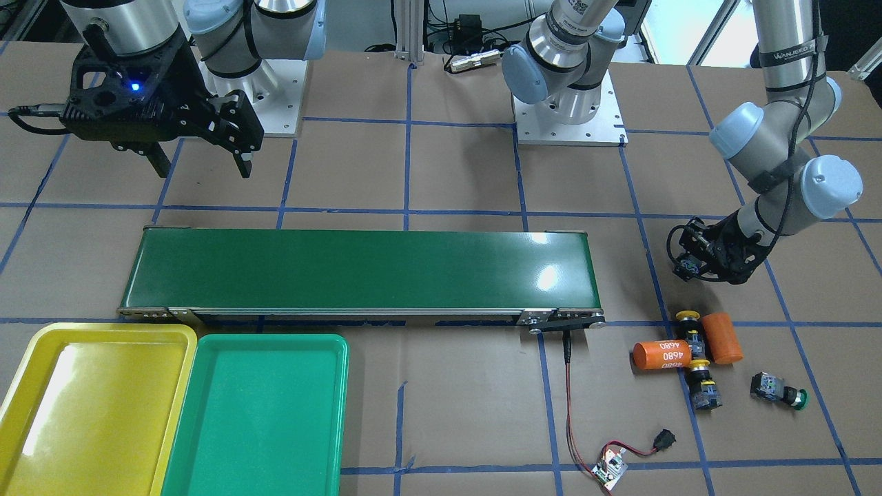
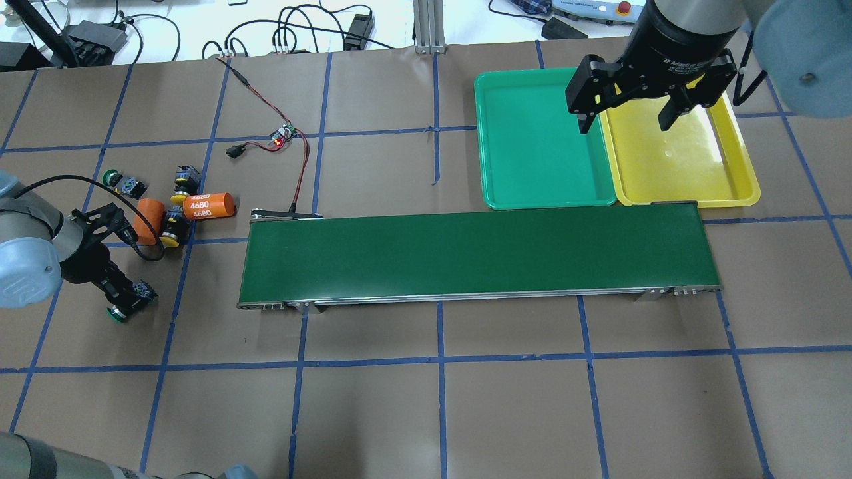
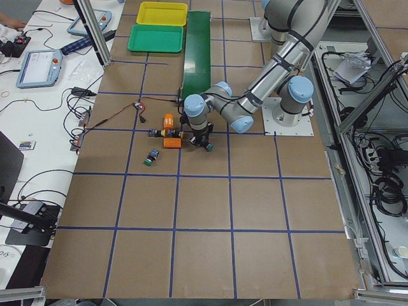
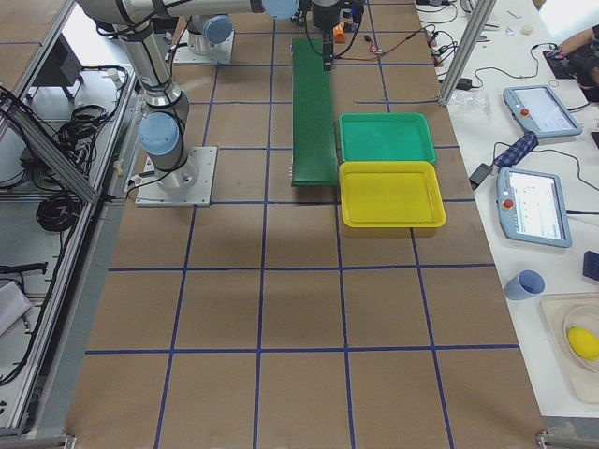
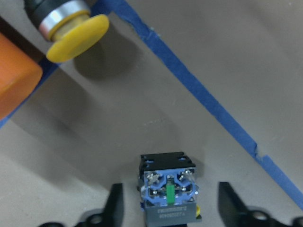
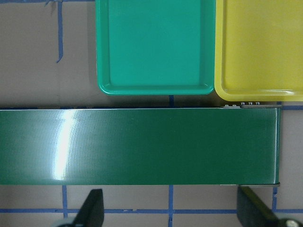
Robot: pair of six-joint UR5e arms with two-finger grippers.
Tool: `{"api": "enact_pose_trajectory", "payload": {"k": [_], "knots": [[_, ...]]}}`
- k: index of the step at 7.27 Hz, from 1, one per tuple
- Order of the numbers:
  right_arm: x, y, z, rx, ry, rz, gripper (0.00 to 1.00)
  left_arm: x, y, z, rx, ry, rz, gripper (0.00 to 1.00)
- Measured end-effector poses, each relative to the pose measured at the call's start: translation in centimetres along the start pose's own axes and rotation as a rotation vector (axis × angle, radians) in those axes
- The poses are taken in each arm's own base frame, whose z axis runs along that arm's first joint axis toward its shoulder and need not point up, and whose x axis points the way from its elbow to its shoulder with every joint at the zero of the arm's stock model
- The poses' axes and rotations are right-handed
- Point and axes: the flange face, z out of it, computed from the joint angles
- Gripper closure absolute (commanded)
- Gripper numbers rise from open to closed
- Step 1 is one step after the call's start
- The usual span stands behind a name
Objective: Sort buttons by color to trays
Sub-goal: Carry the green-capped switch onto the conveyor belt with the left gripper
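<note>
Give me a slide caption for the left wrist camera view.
Left arm's open fingers straddle a blocky button; a yellow-capped button lies beyond, near blue tape.

Long dark-green conveyor belt (image 2: 476, 256) runs across the brown bench (image 2: 439, 412), which is gridded with blue tape. Off one end lie two orange cylinders, one marked "4680" (image 2: 210, 205) and one plain (image 2: 148, 219). Nearby there's a little circuit board (image 2: 283, 134) with red-and-black wires (image 2: 305, 166) leading to the belt.
</note>
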Motion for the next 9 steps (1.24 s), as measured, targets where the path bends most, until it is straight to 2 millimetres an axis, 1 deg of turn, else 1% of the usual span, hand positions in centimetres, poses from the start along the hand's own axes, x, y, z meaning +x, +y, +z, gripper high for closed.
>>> {"api": "enact_pose_trajectory", "payload": {"k": [1,2,3,4,5,6,7,8,9], "knots": [[0.0,0.0,0.0,0.0,0.0,0.0,0.0,0.0,0.0,-0.7,-0.001,-0.007,-0.01,1.0],[0.0,0.0,0.0,0.0,0.0,0.0,0.0,-0.2,-0.2,-2.2,0.0,-0.008,-0.042,1.0],[0.0,0.0,0.0,0.0,0.0,0.0,0.0,-0.3,-1.2,-4.7,0.001,-0.001,-0.105,1.0],[0.0,0.0,0.0,0.0,0.0,0.0,0.0,0.2,-3.7,-8.0,-0.005,0.005,-0.187,1.0],[0.0,0.0,0.1,-0.001,0.0,0.0,0.0,1.8,-7.7,-11.1,-0.009,0.004,-0.269,1.0],[0.0,0.0,0.1,-0.001,0.0,0.0,0.0,4.3,-11.5,-13.6,-0.002,0.003,-0.357,1.0],[0.0,0.0,0.1,-0.001,0.0,0.0,0.0,7.1,-14.3,-15.2,0.009,0.005,-0.443,1.0],[0.0,0.0,0.0,-0.001,0.0,0.0,0.0,10.2,-16.6,-16.0,0.013,-0.002,-0.523,1.0],[0.0,0.0,0.1,-0.001,0.0,0.0,0.0,13.2,-19.0,-16.2,0.012,-0.014,-0.592,1.0]]}}
